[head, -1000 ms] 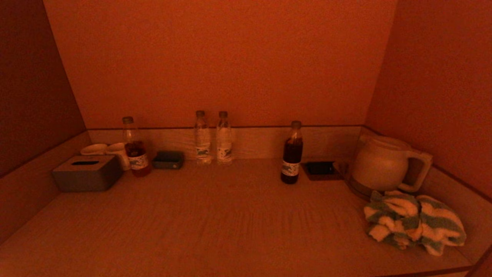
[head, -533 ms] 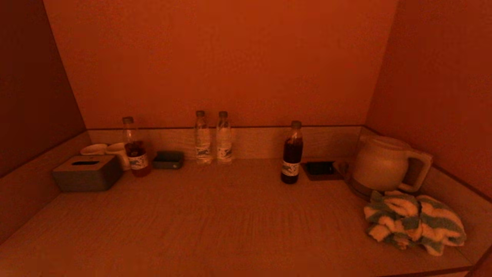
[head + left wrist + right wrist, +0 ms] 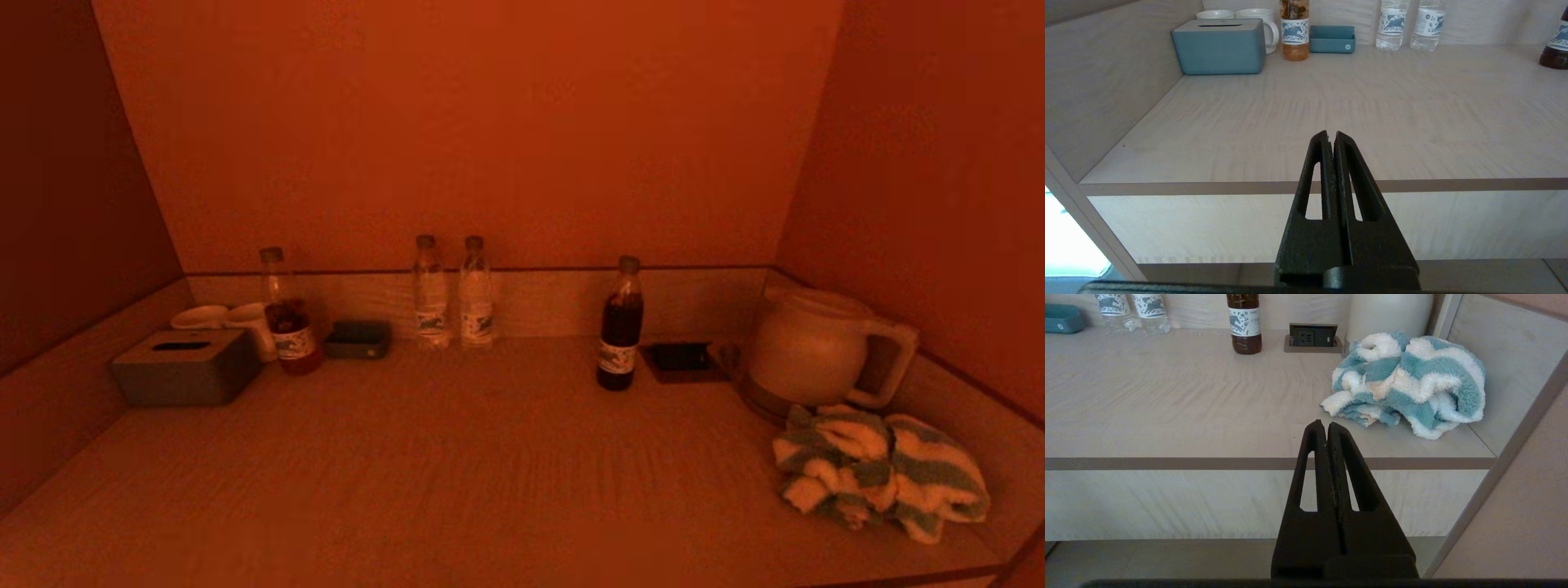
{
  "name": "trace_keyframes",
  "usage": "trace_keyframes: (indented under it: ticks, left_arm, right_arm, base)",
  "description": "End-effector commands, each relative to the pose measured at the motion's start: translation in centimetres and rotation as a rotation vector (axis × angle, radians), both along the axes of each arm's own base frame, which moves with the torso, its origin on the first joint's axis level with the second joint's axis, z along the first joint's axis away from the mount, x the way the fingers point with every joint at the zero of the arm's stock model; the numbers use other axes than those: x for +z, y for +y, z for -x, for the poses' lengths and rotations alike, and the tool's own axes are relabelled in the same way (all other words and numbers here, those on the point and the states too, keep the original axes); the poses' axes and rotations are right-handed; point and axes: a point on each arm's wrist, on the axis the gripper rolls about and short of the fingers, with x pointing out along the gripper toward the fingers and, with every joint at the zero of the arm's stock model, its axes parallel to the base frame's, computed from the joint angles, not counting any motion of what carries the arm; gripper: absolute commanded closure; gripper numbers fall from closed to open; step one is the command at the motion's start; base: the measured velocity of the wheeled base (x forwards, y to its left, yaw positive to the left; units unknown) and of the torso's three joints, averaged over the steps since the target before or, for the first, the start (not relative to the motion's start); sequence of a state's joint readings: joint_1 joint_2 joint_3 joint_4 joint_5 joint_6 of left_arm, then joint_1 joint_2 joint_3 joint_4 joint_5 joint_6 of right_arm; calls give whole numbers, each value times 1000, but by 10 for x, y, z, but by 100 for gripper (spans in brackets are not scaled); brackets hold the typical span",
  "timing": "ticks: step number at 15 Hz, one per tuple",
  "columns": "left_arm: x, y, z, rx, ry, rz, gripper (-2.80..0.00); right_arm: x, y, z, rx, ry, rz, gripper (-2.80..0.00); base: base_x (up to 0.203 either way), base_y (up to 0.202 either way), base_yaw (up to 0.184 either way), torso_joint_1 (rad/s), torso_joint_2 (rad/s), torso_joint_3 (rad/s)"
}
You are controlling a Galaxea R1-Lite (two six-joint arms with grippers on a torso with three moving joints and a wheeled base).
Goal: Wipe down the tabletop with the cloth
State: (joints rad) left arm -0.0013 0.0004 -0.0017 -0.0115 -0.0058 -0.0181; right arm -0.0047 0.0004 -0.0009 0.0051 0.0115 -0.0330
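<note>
The cloth [image 3: 882, 475] lies in a bunched-up heap at the right end of the surface [image 3: 457, 457], near the front edge & just beside the right side wall. It has blue-green & white stripes. Nothing is touching it.

The left pincer [image 3: 1331, 136] is clenched, w/ its two fingers pressed flat together & nothing between them. It hangs in front of the surface's front edge, on the left side, not touching anything.

The right pincer [image 3: 1323, 425] is clenched too, fingers tight together & empty. It hangs in front of the front edge on the right side, near the cloth but apart from it.

A white kettle [image 3: 816, 347] stands right behind the cloth. A dark bottle [image 3: 620, 327] stands near the back, w/ a power socket [image 3: 682, 359] set in the surface between it & the kettle. Two clear water bottles [image 3: 453, 294] stand side by side at the back wall. At the back left are a small blue tray [image 3: 357, 339], a bottle w/ a little brown drink [image 3: 286, 314], two white cups [image 3: 233, 320] & a blue tissue box [image 3: 184, 367].
</note>
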Motion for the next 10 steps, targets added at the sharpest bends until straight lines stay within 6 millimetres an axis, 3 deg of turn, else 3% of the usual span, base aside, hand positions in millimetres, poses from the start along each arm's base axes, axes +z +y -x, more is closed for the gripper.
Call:
trace_keyframes:
  ticks: [1,10]
  left_arm:
    - [0,0,0,-1,-1,0,0]
    - [0,0,0,0,-1,0,0]
  right_arm:
    - [0,0,0,1,1,1,0]
    - [0,0,0,1,1,-2,0]
  base:
    - [0,0,0,0,0,0]
    - [0,0,0,0,0,0]
